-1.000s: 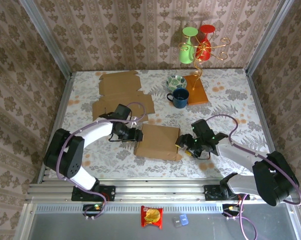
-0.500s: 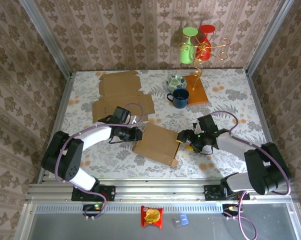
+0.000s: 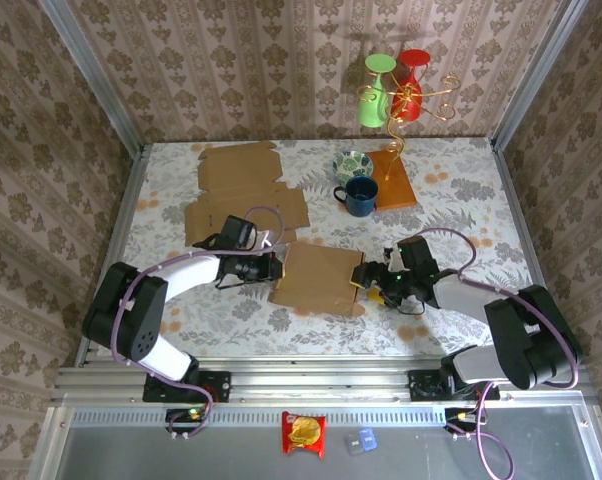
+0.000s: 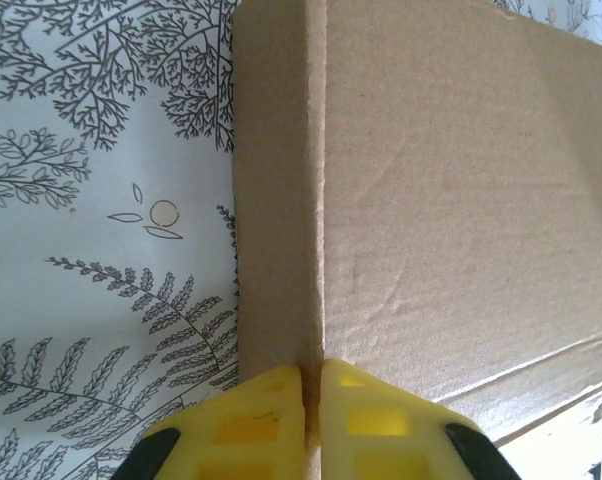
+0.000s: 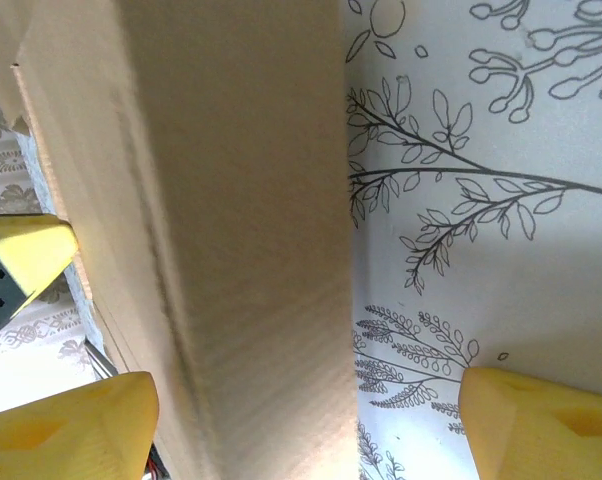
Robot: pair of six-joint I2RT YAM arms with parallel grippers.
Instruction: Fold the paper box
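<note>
Left wrist | left jaws clamp brown cardboard box (image 4: pixel 431 200) fold | right jaws apart

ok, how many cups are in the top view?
3. A blue mug stands on the table beside the orange board. A green cup and a red cup hang on the gold stand at the back. The patterned bowl isn't counted.

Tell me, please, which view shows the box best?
Top external: the whole box is visible. The left wrist shows one edge pinched by the left fingers; the right wrist shows a panel between open right fingers.
</note>
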